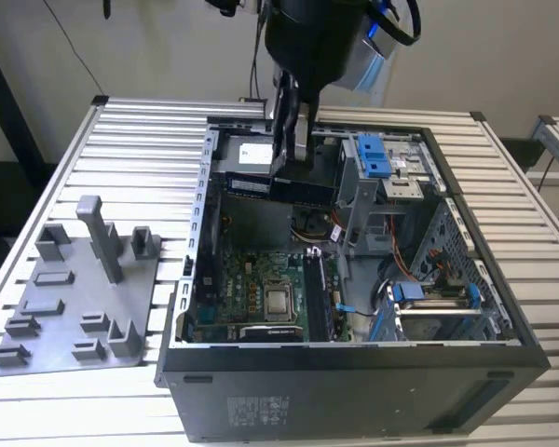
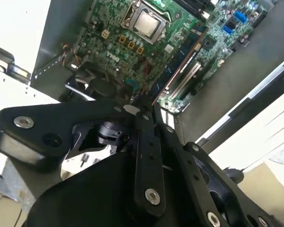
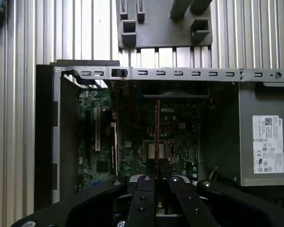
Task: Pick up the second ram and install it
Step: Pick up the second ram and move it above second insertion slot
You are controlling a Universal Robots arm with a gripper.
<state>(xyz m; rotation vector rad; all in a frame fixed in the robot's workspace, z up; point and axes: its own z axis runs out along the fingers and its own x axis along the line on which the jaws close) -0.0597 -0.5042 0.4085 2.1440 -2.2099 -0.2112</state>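
End effector (image 1: 293, 172) is clamped shut on the second ram (image 1: 303, 192), pinching its long upper edge near mid-length. The stick hangs level above the open computer case (image 1: 354, 391). In the first wrist view the second ram (image 3: 158, 137) shows edge-on over the motherboard (image 3: 132, 137). Light, stiff and thin, I'd judge, and fragile at the contacts, so the bare edges are the place to hold. It's tight inside, with the drive cage (image 1: 373, 158) and cables (image 1: 401, 270) close by. The case sits on a slatted metal tabletop (image 1: 140, 140), with a gray holder plate (image 1: 74, 307) beside it.
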